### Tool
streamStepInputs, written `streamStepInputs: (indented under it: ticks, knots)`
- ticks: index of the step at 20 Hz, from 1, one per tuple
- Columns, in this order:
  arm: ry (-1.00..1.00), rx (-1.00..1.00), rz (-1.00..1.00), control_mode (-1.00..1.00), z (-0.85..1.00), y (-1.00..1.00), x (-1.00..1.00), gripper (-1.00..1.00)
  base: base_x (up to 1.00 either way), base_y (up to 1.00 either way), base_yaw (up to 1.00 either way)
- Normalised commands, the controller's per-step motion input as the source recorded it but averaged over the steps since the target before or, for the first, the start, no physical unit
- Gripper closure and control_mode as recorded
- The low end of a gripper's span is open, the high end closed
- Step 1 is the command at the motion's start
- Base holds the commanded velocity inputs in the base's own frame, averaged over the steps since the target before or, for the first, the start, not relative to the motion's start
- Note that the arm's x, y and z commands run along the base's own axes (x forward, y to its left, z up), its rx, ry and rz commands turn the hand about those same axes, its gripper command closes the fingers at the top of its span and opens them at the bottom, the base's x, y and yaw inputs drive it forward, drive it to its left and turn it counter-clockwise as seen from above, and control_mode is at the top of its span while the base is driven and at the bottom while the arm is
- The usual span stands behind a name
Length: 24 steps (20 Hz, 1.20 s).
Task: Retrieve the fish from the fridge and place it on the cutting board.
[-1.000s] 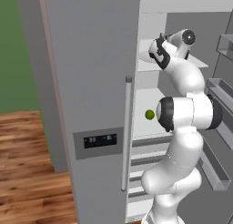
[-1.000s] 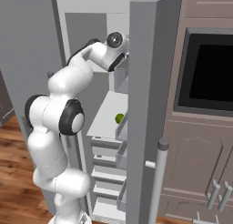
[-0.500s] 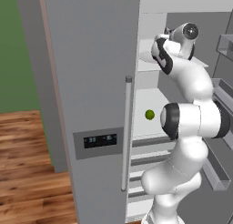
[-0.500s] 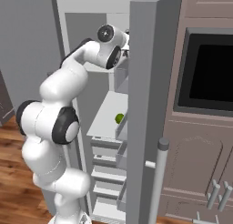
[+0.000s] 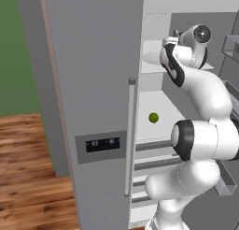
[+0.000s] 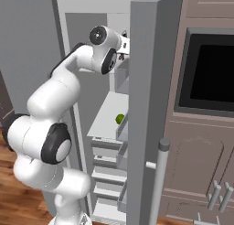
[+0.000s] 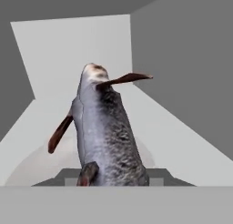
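The tool [image 5: 169, 43] is reaching into the upper part of the open fridge [image 5: 93, 84], just above a white shelf [image 5: 154, 61], at the end of the white arm [image 5: 200, 135] that is rising from the floor and bending over at the top. In the hand view the fish [image 7: 107, 132] is sitting right in front of the camera, its near end down at the bottom edge where the fingertips would be, so the jaws are standing narrowly apart and appear to be gripping it, with the fingers themselves showing dark grey on both sides of the fish's body. The fish is grey and slender, pointing away from the hand toward the far wall of the fridge, with one thin brown fin sticking out to the right near its far end and another hanging down on the left. Under and beyond it the white shelf is stretching to the far grey wall. One shelf lower, a small green ball [image 5: 153, 117] is lying near the front edge; it is also showing in the right base view [image 6: 119, 119]. The fridge door [image 6: 146, 105] is standing open on the right side, with drawers [image 6: 107, 174] stacked below the lower shelf. Right of the fridge, a dark oven window [image 6: 208, 68] is sitting in brown cabinets [image 6: 201, 164].
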Motion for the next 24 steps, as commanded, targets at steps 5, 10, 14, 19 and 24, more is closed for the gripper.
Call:
streamStepInputs:
  ticks: [5, 10, 14, 19, 24]
  knots:
    - [0.0, 0.0, -0.02, -1.0, 0.0, 0.11, -0.66, 1.0, 0.0, 0.0, 0.0]
    - [0.04, 0.0, -0.06, -1.0, 0.0, 0.3, -0.55, 1.0, 0.0, 0.0, 0.0]
    - [0.08, 0.0, -0.13, -1.0, 0.01, 0.26, -0.39, 1.0, 0.0, 0.0, 0.0]
    - [0.09, 0.05, -0.23, -1.0, 0.0, 0.21, -0.37, 1.0, 0.0, 0.0, 0.0]
    - [0.18, 0.08, -0.26, -1.0, 0.0, 0.1, -0.4, 1.0, 0.0, 0.0, 0.0]
